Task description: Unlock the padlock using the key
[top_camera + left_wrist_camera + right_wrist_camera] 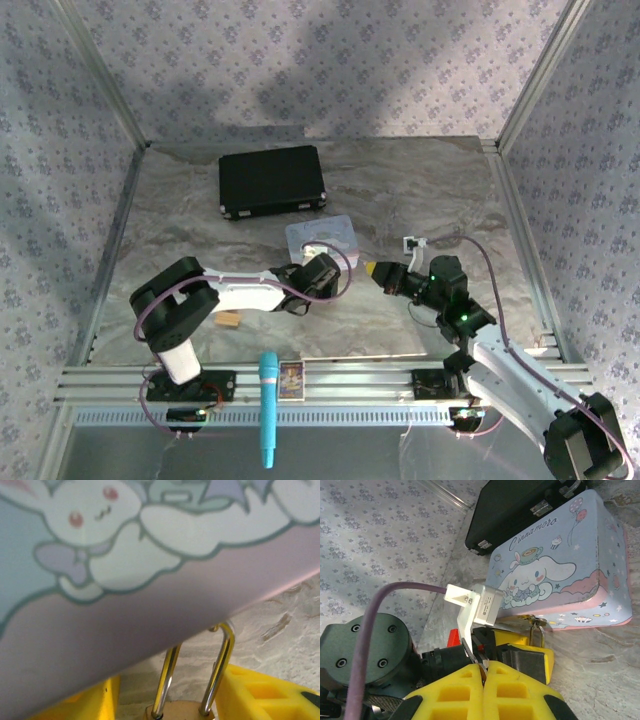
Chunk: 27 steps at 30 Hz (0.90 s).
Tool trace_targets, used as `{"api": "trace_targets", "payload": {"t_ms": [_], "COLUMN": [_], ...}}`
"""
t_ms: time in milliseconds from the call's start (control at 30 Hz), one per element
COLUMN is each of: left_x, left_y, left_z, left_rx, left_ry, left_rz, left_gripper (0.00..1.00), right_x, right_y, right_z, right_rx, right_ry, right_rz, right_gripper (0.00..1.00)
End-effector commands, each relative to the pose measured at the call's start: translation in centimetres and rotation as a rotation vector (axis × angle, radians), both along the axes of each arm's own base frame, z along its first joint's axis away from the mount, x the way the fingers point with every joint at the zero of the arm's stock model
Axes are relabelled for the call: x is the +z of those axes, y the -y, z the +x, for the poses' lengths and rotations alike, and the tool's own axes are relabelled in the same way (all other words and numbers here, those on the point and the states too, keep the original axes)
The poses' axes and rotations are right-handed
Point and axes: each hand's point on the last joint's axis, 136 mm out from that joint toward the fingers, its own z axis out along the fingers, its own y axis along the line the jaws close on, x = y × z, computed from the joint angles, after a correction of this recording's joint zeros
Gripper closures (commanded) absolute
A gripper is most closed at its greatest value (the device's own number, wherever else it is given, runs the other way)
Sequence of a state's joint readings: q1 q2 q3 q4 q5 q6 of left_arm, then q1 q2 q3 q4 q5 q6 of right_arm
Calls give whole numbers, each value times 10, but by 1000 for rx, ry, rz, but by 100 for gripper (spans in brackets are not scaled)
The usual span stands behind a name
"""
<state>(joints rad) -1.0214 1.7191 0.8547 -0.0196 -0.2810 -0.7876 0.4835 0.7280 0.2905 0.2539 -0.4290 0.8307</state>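
Note:
The brass padlock [181,713] stands upright between my left gripper's [172,702] yellow fingers [265,695], which are part open around its body. Its silver shackle [221,665] hooks through the latch on the tin's front. In the right wrist view the shackle [538,631] pokes out of the left gripper [532,652] beside the tin. My right gripper [485,667] is shut on the key [474,656], whose thin silver blade sticks out between the yellow pads [455,685] toward the left gripper. From above, the left gripper [320,270] and right gripper [373,268] face each other a short gap apart.
A pale blue cartoon tin [322,236] lies just behind the left gripper, a black case [272,180] farther back. A tan block [229,320] sits by the left arm. A teal microphone [268,405] and a small card box [291,378] rest on the front rail.

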Motion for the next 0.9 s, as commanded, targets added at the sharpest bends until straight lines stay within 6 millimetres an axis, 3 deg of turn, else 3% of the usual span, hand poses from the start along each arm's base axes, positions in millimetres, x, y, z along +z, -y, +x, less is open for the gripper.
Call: {"api": "trace_targets", "payload": {"t_ms": [0, 500, 600, 867], "left_x": [3, 6, 9, -1], "left_y": [9, 7, 15, 10], "left_z": [2, -14, -18, -24], "left_rx": [20, 64, 24, 93], "left_ry": [6, -26, -18, -30], "left_rz": [-49, -148, -154, -162], "left_gripper": [53, 71, 71, 77], "right_x": [-7, -22, -24, -26], "right_y": [5, 8, 8, 8], "right_z": [2, 3, 3, 2], "right_rx": [-23, -36, -40, -40], "right_ry": [-2, -26, -31, -37], "right_rz": [-34, -65, -70, -66], "right_gripper": [100, 100, 100, 100]}}
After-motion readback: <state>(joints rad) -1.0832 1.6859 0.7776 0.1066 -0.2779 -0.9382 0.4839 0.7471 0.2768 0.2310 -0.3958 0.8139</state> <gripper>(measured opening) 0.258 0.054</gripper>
